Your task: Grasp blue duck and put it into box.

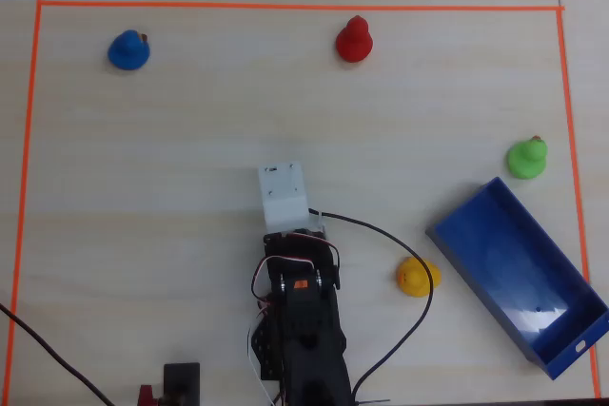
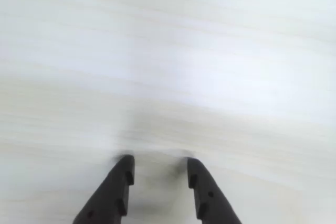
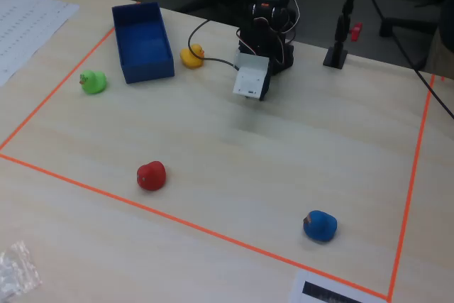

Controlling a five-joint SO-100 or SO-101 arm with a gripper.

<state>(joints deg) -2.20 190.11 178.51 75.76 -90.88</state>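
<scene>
The blue duck (image 1: 127,49) sits near the far left corner of the taped area in the overhead view, and near the front right in the fixed view (image 3: 320,226). The dark blue box (image 1: 504,254) lies empty at the right, also seen in the fixed view (image 3: 142,47). My gripper (image 2: 157,163) is open and empty, its two dark fingers apart over bare table in the wrist view. In the overhead view it is hidden under the white wrist housing (image 1: 284,195), far from the duck and the box.
A red duck (image 1: 354,40), a green duck (image 1: 526,158) and a yellow duck (image 1: 416,277) stand on the table, the yellow one beside the box. Orange tape (image 1: 285,7) frames the work area. A black cable (image 1: 400,244) loops near the arm base.
</scene>
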